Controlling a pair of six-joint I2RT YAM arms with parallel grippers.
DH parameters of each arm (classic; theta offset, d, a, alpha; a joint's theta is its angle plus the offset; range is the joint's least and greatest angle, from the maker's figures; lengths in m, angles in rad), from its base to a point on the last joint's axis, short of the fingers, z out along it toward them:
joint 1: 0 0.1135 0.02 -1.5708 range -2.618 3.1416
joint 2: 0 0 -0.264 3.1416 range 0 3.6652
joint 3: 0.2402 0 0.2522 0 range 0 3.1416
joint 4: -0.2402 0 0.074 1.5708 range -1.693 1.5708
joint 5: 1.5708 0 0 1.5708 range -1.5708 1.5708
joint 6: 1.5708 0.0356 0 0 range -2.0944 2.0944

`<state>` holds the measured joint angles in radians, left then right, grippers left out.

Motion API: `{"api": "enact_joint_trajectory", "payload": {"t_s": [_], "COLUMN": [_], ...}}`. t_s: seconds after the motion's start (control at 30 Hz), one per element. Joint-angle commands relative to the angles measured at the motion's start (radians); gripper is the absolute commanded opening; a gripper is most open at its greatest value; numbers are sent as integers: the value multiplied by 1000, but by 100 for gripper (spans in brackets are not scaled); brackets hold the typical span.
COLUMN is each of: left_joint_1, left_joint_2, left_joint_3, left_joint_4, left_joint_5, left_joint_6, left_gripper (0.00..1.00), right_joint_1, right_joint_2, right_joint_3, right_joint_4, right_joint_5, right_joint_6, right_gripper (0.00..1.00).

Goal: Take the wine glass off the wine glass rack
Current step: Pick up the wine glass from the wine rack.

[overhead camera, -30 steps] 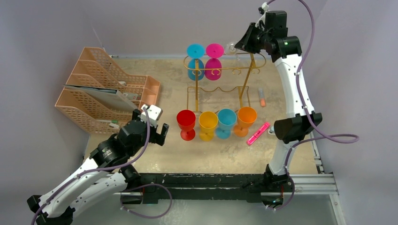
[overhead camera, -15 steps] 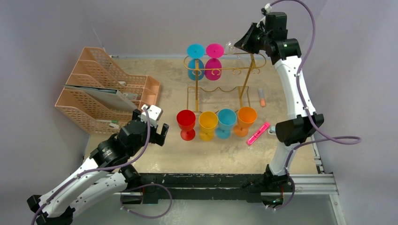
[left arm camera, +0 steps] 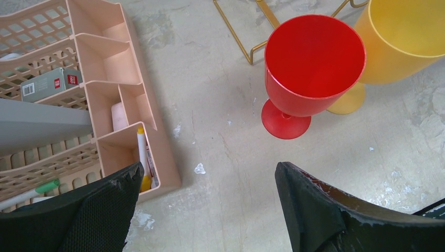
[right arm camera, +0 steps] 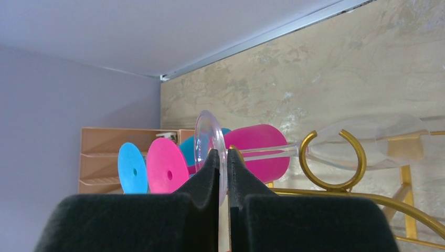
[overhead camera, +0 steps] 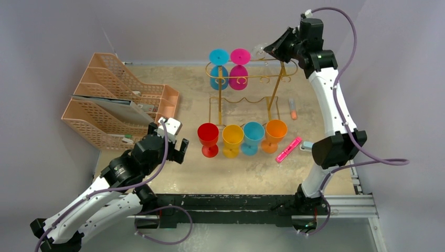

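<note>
Up at one o'clock the right claw (right arm camera: 222, 163) pinches the glass (right arm camera: 203, 132) by its foot; a skewed pull could snag the rack (right arm camera: 361, 157).

- Wine glass (right arm camera: 267, 151): clear and see-through. Its thin stem passes through a curled gold hook, with the round foot on one side and the bowl on the other. The right claw (right arm camera: 223, 157) pinches the foot's rim.
- Wine glass rack (overhead camera: 246, 77): thin gold wire, upright at the tabletop's (overhead camera: 236, 173) 12 o'clock, with a wavy lower rail and loop hooks on top. The glass hangs at its 2 o'clock end.
</note>
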<state>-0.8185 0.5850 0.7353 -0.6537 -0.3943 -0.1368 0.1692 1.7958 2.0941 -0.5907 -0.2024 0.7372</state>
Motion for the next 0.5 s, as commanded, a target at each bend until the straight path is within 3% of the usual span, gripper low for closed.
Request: {"api": "enact_joint_trajectory", "payload": {"t_s": [0.0,0.47], "left_joint_1": [4,3], "left_joint_2": [-6,-8], "left_joint_3": [45,45], "left_joint_4": [14,11], "left_joint_5": [-9,-20], "left_joint_6": [5,2], "left_gripper": [94,94], "right_joint_1": [-20,-54], "right_joint_2": [-57,-88], "right_joint_3": [-71,-164], "right_joint_4": [125,250], "right_joint_5": [37,-13], "right_joint_6": [102,232], "right_gripper": [0,0]}}
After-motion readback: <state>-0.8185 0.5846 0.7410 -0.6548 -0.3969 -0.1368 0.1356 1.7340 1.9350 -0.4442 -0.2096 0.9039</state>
